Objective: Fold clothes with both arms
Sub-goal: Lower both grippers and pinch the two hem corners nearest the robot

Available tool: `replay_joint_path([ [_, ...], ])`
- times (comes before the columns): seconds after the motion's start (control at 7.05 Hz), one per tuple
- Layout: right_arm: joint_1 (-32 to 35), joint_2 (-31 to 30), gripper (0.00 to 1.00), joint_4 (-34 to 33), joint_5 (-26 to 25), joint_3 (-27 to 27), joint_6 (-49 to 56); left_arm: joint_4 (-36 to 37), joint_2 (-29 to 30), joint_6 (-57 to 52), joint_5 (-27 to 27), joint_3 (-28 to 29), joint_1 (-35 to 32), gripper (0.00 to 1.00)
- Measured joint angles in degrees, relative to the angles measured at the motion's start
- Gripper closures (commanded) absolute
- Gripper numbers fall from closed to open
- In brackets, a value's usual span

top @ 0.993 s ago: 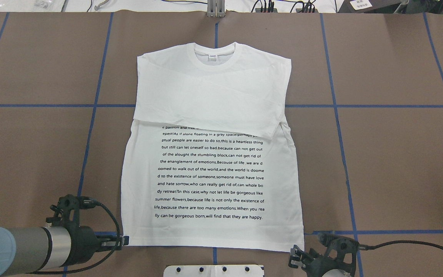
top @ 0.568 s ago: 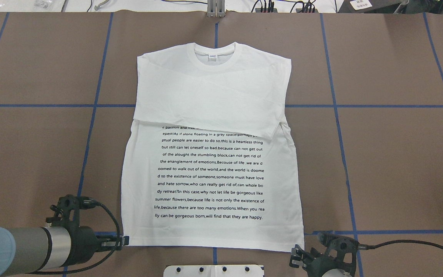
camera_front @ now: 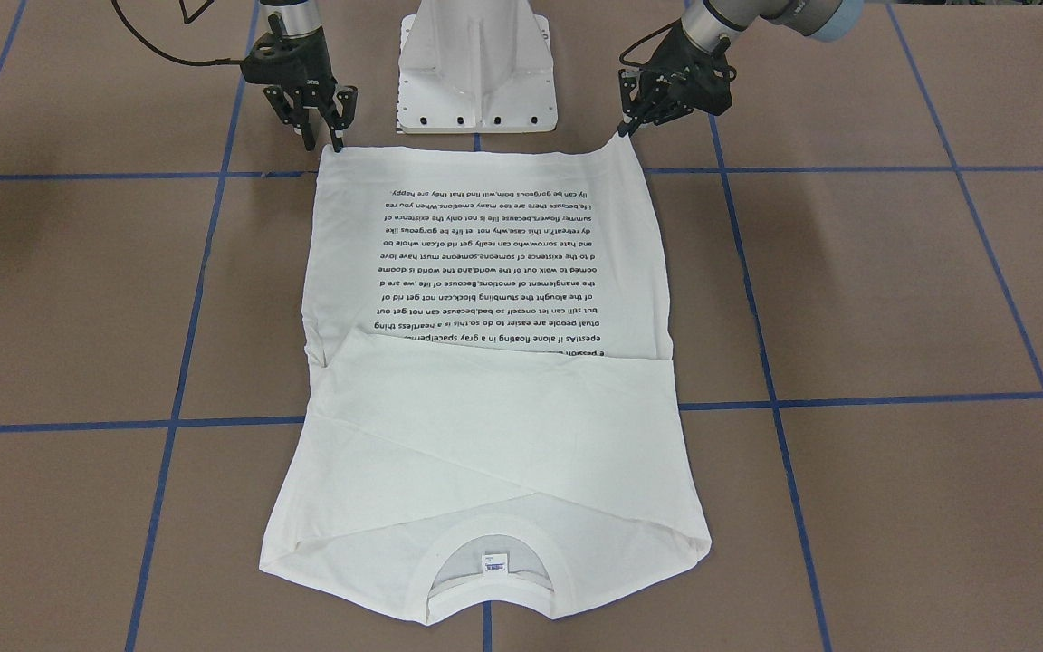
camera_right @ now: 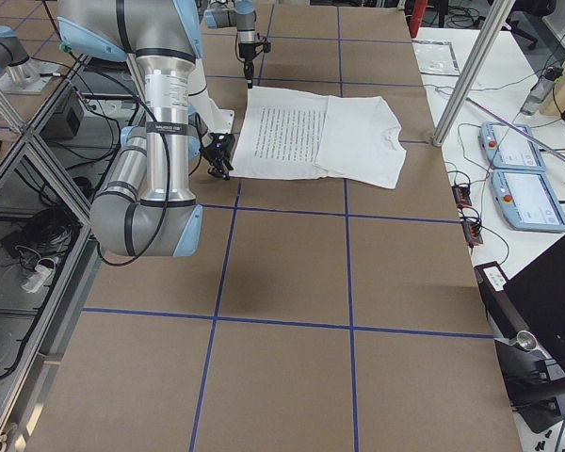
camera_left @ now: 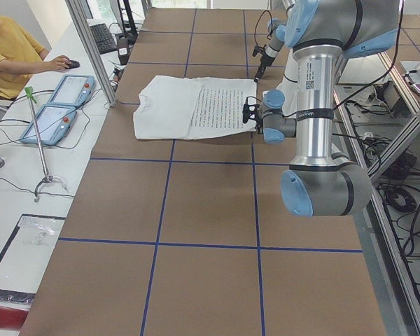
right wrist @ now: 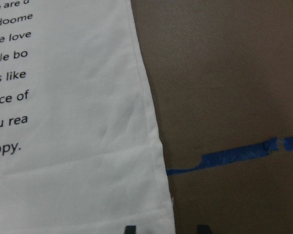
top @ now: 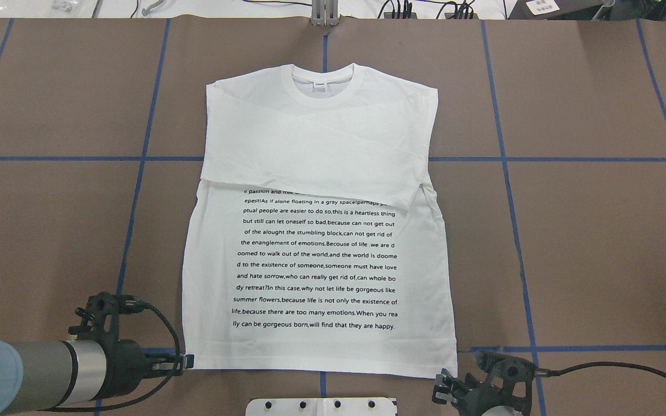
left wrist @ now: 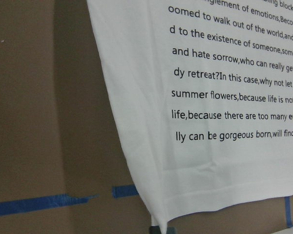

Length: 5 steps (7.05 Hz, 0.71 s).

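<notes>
Honestly, your T-shirt [top: 315, 271] lies flat on the desk [top: 599, 231] with its sleeves [top: 310, 150] already crossed over the chest and the hem toward the robot. I'd guess that's why both tools sit at the hem corners, set up for a bottom-up fold. Your left tool [top: 187, 361] looks pinched shut on its corner, while the right tool [camera_front: 324, 140] is spread open, straddling its own. No containers in sight.

a brown table [top: 599, 248] was gridded with blue tape [top: 50, 158]; a white side bench [camera_left: 21, 210] beside it held two pendants [camera_left: 49, 120].
</notes>
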<state>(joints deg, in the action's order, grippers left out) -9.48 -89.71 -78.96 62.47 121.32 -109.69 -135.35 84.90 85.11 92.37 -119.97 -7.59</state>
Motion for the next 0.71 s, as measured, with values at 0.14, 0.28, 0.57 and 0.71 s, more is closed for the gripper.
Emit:
replay_joint_path([
  [0.14, 0.0, 1.2, 0.49, -1.5, 0.0, -0.1, 0.0, 0.0, 0.0, 0.0, 0.0, 0.0, 0.0, 1.0],
  [0.28, 0.1, 1.8, 0.5, -2.4, -0.1, -0.3, 0.0, 0.0, -0.1, 0.0, 0.0, 0.0, 0.0, 1.0],
  [0.57, 0.4, 2.1, 0.87, -3.0, -0.1, -0.6, 0.6, -0.1, -0.1, 0.0, 0.0, 0.0, 0.0, 1.0],
  [0.71, 0.7, 2.1, 1.0, -3.1, 0.0, -0.6, 1.3, -0.1, -0.1, 0.0, 0.0, 0.0, 0.0, 1.0],
])
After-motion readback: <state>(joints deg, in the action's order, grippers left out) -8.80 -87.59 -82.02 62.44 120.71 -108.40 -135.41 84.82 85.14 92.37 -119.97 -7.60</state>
